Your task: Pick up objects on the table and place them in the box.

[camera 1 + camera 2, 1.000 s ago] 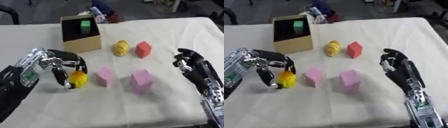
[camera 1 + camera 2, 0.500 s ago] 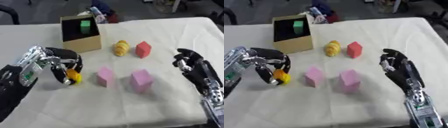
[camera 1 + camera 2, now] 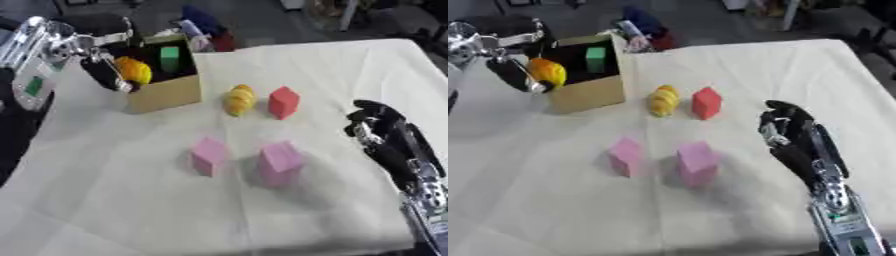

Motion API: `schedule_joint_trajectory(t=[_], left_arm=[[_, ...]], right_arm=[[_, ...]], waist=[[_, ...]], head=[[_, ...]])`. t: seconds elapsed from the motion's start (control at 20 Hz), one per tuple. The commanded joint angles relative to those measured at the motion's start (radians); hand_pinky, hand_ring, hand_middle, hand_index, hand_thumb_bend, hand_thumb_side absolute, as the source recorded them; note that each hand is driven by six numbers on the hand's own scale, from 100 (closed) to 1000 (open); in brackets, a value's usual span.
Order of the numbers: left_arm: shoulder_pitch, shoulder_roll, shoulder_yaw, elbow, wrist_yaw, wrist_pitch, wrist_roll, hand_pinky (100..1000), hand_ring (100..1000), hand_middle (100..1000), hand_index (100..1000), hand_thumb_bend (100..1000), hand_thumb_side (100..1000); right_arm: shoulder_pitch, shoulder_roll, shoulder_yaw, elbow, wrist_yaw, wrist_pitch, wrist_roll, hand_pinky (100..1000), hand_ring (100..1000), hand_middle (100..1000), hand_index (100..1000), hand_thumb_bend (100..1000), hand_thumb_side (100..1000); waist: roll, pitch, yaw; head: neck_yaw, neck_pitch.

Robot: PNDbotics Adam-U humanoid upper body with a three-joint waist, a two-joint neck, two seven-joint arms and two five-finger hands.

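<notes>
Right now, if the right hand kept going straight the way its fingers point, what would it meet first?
Probably the red block. The right hand points up the table and slightly left, with only bare cloth between. Depth is unclear, so it might pass just beside the block.

Left hand [image 3: 105, 67]: black fingers, silver metal at the knuckles and wrist joint. The forearm behind it was a pale silver-grey housing that carried a small green rectangular marking on its side.

Right hand [image 3: 785, 131]: black fingers and palm, with silver-grey glints at the finger bases. Its forearm was black along the upper length, gave way to a silver-grey section near the lower edge, and bore a small green marking there.
</notes>
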Motion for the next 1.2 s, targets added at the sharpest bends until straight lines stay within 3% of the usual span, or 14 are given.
schedule_joint_trajectory(t=[0.05,0.25,0.45,0.6,0.8,1.0,1.2], left_arm=[[-0.056,-0.058,0.056,0.139,-0.122,0.02,0.114,565,470,445,593,424,100],[-0.092,-0.121,0.114,0.283,-0.262,0.068,0.245,593,482,455,611,471,104],[-0.104,-0.148,0.16,0.364,-0.33,0.131,0.381,746,665,662,794,589,244],[-0.1,-0.143,0.174,0.375,-0.336,0.153,0.429,830,775,777,847,734,441],[-0.084,-0.113,0.184,0.316,-0.27,0.17,0.488,826,764,766,854,755,518],[-0.055,-0.056,0.154,0.161,-0.098,0.106,0.498,791,703,665,800,678,433],[-0.023,0.017,0.081,-0.004,0.099,-0.055,0.369,797,688,613,763,595,308]], right_arm=[[-0.011,-0.018,0.004,-0.017,-0.004,-0.002,0.009,631,587,615,795,100,455],[-0.018,-0.013,0.014,-0.018,-0.007,-0.003,0.02,631,587,615,796,100,454],[-0.018,-0.012,0.016,-0.018,-0.009,-0.003,0.023,631,586,615,796,100,455],[-0.018,-0.012,0.015,-0.018,-0.009,-0.003,0.022,631,586,615,796,100,453],[-0.019,-0.013,0.011,-0.018,-0.008,-0.003,0.019,631,586,615,796,100,452],[-0.02,-0.014,0.006,-0.019,-0.006,-0.003,0.015,631,585,615,796,100,451],[-0.021,-0.018,0.002,-0.021,-0.005,-0.002,0.011,631,585,615,796,100,449]], waist=[[0.01,-0.025,-0.01],[0.008,-0.02,-0.041],[0.006,-0.016,-0.062],[0.006,-0.014,-0.064],[0.007,-0.012,-0.057],[0.005,-0.01,-0.046],[0.003,-0.009,-0.041]], head=[[0.022,0.004],[0.043,0.004],[0.052,0.004],[0.048,0.004],[0.039,0.004],[0.029,0.004],[0.022,0.004]])
